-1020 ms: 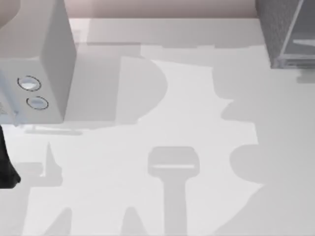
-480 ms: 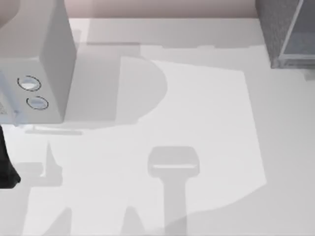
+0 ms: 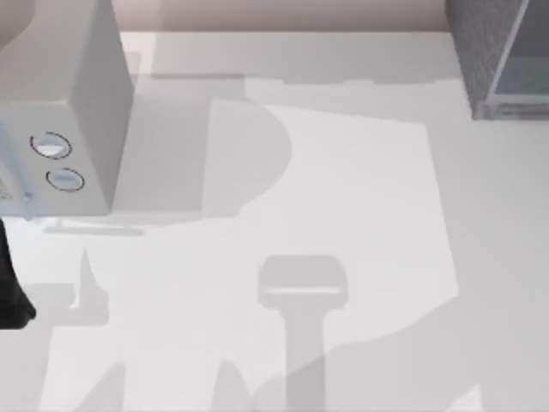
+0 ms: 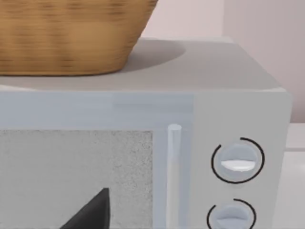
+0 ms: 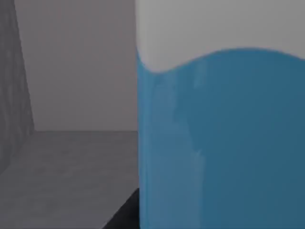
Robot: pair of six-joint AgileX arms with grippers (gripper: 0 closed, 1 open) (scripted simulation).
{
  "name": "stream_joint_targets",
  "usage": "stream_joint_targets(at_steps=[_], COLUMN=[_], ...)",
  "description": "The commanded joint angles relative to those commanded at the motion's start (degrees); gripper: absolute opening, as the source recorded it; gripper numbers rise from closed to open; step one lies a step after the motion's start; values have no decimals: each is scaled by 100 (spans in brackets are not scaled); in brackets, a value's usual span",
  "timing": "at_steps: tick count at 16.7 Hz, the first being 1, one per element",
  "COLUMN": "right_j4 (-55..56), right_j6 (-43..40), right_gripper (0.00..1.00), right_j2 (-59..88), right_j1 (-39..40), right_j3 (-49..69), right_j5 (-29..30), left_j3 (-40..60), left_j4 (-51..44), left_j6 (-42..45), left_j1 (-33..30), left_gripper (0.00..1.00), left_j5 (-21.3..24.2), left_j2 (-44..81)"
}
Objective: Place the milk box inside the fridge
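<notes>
White tabletop (image 3: 360,215) w/ a pale pinkish wall behind it, crossed by soft grey shadows. At the far right corner of the top view stands the fridge (image 3: 485,51), a big dark grey speckled cabinet w/ a pale grey frame and a translucent door panel. At the far left sits a lighter plain-grey box (image 3: 64,112) w/ two round dials (image 3: 51,146) on its front; in my left wrist view that box has a speckled window, a pale upright handle bar (image 4: 174,171), and a woven tan wicker basket (image 4: 71,33) resting on its top. My left arm (image 3: 10,292) is a dark shape parked at the table's left edge, just in front of that dialled box; a dark tip shows low in the left wrist view, but I can't tell whether that gripper's jaws are apart or together. In my right wrist view the milk box (image 5: 219,133), a small carton w/ white top and bright blue middle, sits v. close to the camera, upright, w/ grey walls and a grey floor around and behind it, i.e. it looks to be within the fridge's interior. Whether my right gripper is clamped on it or not, I can't tell.
</notes>
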Motion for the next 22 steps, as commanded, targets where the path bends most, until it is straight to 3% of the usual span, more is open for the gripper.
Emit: stream_joint_targets(at_steps=[7,13,22], right_j4=[-1329,-1573,-1573], right_j6=[-15,-17,-17], right_gripper=[0,0,68], right_j2=[896,1022,1022], right_j1=[183,218,218], right_j3=[2350,2654,2654], right_j5=[235,278,278], left_j3=[0,0,0], left_j4=[0,0,0], left_j6=[0,0,0], left_j1=[0,0,0], left_gripper=[100,100,100], left_j5=[0,0,0], left_j2=[0,0,0])
